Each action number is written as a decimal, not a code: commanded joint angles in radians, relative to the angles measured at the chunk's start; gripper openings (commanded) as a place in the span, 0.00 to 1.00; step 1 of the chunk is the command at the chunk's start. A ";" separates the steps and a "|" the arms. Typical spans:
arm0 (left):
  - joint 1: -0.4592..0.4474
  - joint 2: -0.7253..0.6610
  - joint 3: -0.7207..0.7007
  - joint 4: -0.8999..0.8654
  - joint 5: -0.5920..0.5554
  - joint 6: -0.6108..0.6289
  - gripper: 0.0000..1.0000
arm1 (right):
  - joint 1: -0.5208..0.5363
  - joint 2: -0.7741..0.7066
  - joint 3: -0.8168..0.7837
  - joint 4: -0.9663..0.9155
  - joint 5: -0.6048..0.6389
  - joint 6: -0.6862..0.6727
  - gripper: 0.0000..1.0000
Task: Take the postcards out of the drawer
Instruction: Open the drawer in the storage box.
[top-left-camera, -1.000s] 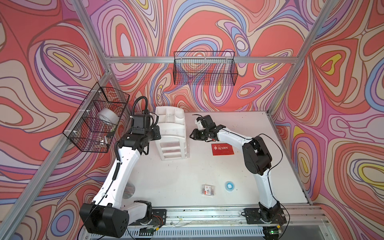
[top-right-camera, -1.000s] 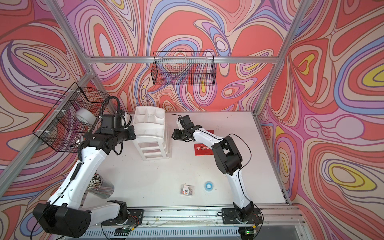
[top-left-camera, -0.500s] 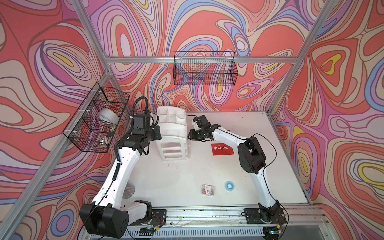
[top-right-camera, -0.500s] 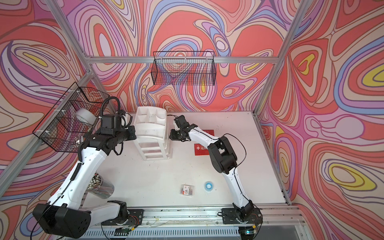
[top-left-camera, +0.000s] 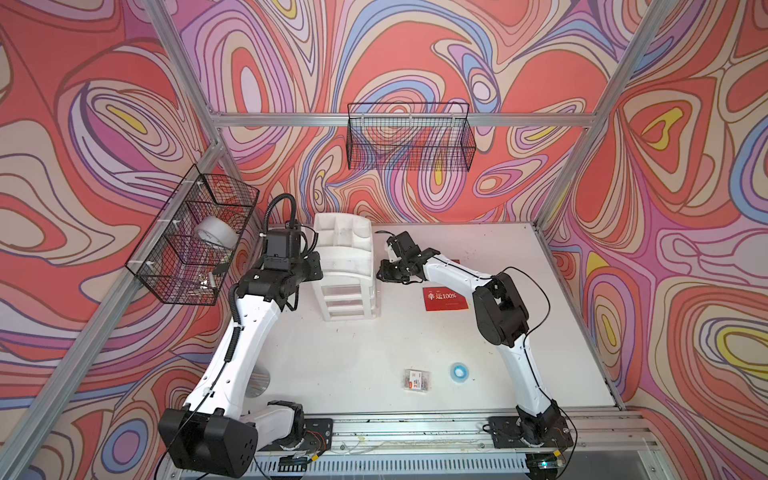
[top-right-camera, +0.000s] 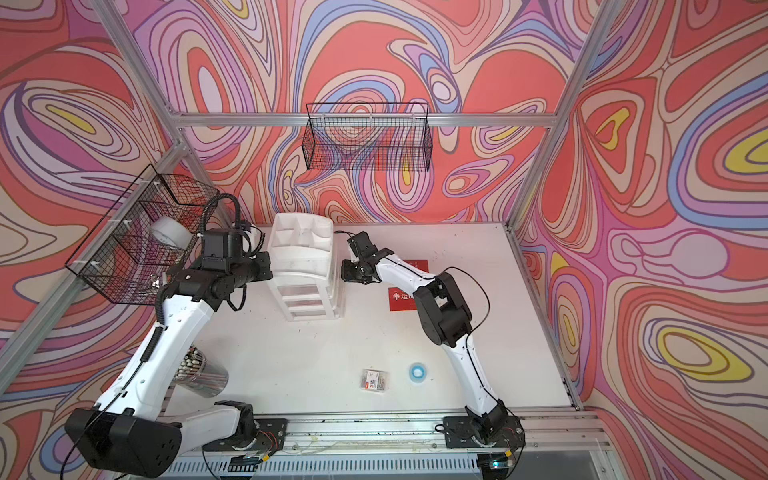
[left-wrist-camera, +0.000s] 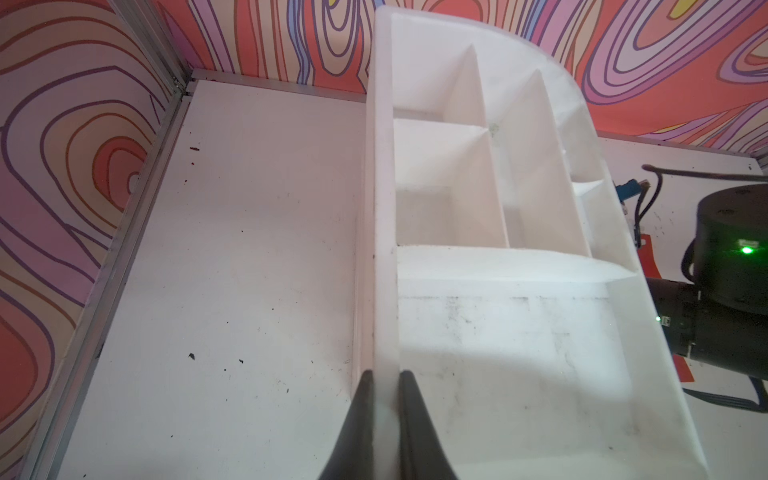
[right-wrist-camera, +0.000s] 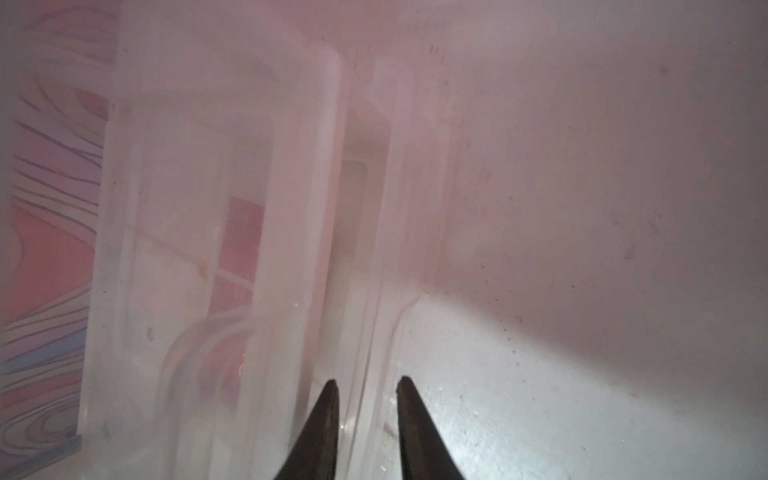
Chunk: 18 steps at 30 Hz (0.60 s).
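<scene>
Two postcards (top-right-camera: 400, 298) beside drawer unit (top-right-camera: 305, 266), half under arm; left gripper (left-wrist-camera: 384, 376) pinches unit wall; right gripper (right-wrist-camera: 366, 384) narrowly apart astride blurred drawer lip (right-wrist-camera: 368, 324).

White lettering reading "幸运100%" stands on a flat red rectangular postcard (top-left-camera: 444, 298). It lies face up on the white table (top-left-camera: 353, 353), to the right of the white plastic drawer unit (top-left-camera: 349, 286). In a top view only the first two characters, "幸运", show on the postcard (top-right-camera: 400, 300), the rest being covered by the black elbow of the right arm (top-right-camera: 440, 307). The small clear packet with a red label (top-left-camera: 417, 379), lying near the table's near edge, bears print too small to read.
</scene>
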 joint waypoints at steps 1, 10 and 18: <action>-0.005 -0.005 -0.036 -0.089 0.051 0.021 0.00 | 0.009 0.035 0.043 -0.032 0.019 0.018 0.23; -0.005 -0.007 -0.032 -0.082 0.059 0.016 0.00 | 0.032 0.060 0.106 -0.091 0.076 0.047 0.22; -0.005 -0.019 -0.037 -0.075 0.055 0.009 0.00 | 0.046 0.098 0.169 -0.153 0.122 0.053 0.17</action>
